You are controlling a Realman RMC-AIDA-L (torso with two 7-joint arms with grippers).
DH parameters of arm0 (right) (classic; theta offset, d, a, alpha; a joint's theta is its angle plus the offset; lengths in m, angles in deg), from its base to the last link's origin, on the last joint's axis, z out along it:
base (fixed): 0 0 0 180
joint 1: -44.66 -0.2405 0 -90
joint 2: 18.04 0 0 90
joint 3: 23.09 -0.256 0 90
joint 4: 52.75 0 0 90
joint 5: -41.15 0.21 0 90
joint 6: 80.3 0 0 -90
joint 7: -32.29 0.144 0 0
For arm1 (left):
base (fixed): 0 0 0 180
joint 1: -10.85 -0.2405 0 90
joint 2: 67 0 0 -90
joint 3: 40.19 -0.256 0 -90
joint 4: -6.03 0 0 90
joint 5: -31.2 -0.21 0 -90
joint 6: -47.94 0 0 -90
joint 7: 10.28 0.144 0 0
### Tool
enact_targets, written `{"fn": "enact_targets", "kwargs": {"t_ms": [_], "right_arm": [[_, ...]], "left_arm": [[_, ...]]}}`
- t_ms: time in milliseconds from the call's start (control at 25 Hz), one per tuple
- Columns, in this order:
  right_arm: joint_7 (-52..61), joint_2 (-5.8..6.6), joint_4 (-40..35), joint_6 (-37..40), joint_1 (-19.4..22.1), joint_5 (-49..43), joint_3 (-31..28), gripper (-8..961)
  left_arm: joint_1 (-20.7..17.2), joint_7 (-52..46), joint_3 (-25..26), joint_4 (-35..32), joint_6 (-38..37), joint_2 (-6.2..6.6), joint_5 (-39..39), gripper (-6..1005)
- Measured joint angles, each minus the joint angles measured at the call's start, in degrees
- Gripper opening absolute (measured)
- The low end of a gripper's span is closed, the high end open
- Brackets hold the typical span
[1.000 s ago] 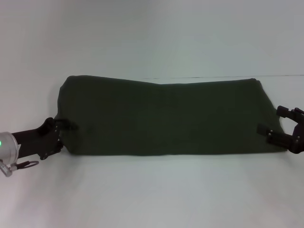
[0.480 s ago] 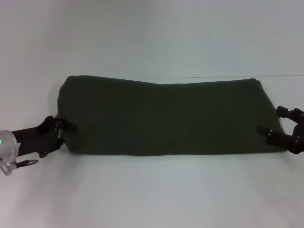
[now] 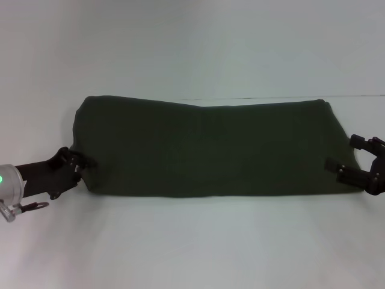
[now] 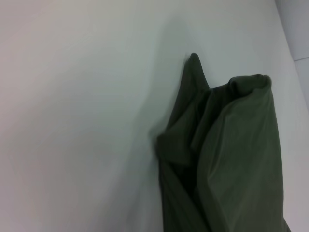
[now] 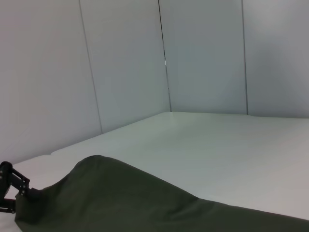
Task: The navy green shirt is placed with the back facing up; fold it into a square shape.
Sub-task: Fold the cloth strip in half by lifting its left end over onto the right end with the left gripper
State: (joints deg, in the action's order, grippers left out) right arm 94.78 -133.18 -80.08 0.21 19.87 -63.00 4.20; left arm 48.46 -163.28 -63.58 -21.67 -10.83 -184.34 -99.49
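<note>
— Where's the shirt?
— The dark olive-green soft-fabric shirt (image 3: 204, 147) lies folded into a long band across the white table (image 3: 192, 247), plain side up.
— And the grippers?
— The left gripper (image 3: 77, 164) is closing on its near-left corner. The right gripper (image 3: 348, 170) hangs open above the near-right corner, one finger (image 3: 335, 164) over the cloth.

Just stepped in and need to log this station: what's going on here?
A two-armed robot is folding a navy green shirt on a white table. The shirt lies as a long band, plain side up. The left tool is at its left end and the right tool at its right end, both at the near corners.
</note>
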Motion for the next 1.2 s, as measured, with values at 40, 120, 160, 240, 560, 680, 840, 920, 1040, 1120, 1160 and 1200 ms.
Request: {"fn": "enact_targets", "kwargs": {"t_ms": [40, 120, 160, 240, 560, 680, 840, 920, 1040, 1120, 1160, 1200], "right_arm": [[-0.04, -0.02, 0.0, 0.0, 0.0, 0.0, 0.01, 944], [-0.1, -0.06, 0.0, -0.04, -0.03, 0.0, 0.04, 944], [-0.11, -0.08, 0.0, -0.07, -0.08, 0.0, 0.04, 944], [-0.13, -0.12, 0.0, -0.08, -0.18, 0.0, 0.04, 944], [-0.15, -0.15, 0.0, -0.13, -0.27, 0.0, 0.04, 944], [-0.13, -0.16, 0.0, -0.12, -0.27, 0.0, 0.04, 944], [-0.07, -0.17, 0.0, -0.11, -0.27, 0.0, 0.04, 944], [-0.04, -0.17, 0.0, -0.17, -0.27, 0.0, 0.03, 944], [-0.02, -0.23, 0.0, -0.34, -0.27, 0.0, 0.04, 944], [-0.02, -0.25, 0.0, -0.51, -0.26, 0.0, 0.03, 944], [-0.02, -0.28, 0.0, -0.57, -0.27, 0.0, 0.04, 944], [-0.02, -0.29, 0.0, -0.62, -0.27, 0.0, 0.04, 944]], "left_arm": [[-0.01, 0.21, -0.2, -0.05, 0.02, 0.05, -0.01, 291], [0.09, 0.84, -1.34, -0.36, -0.08, 0.37, -0.53, 283], [0.26, 0.93, -2.29, -0.63, -0.14, 0.54, -1.17, 278], [0.61, 0.6, -3.26, -0.9, -0.09, 0.62, -2.11, 268], [0.8, 0.5, -3.35, -1.6, -0.18, 0.62, -2.44, 74], [0.57, 0.72, -3.25, -2.14, -0.32, 0.62, -2.31, 54], [-0.19, 0.82, -3.15, -3.45, -0.46, 0.62, -2.46, 40], [-0.92, 0.79, -3.0, -4.52, -0.94, 0.71, -2.46, 40], [-2.12, 0.75, -2.34, -6.16, -2.57, 1.04, -2.56, 40], [-2.95, 0.78, -1.65, -7.09, -3.62, 1.23, -2.67, 40], [-3.52, 0.8, -1.3, -7.71, -4.34, 1.27, -2.73, 40], [-4.13, 0.8, -0.96, -8.4, -4.97, 1.32, -2.78, 40]]}}
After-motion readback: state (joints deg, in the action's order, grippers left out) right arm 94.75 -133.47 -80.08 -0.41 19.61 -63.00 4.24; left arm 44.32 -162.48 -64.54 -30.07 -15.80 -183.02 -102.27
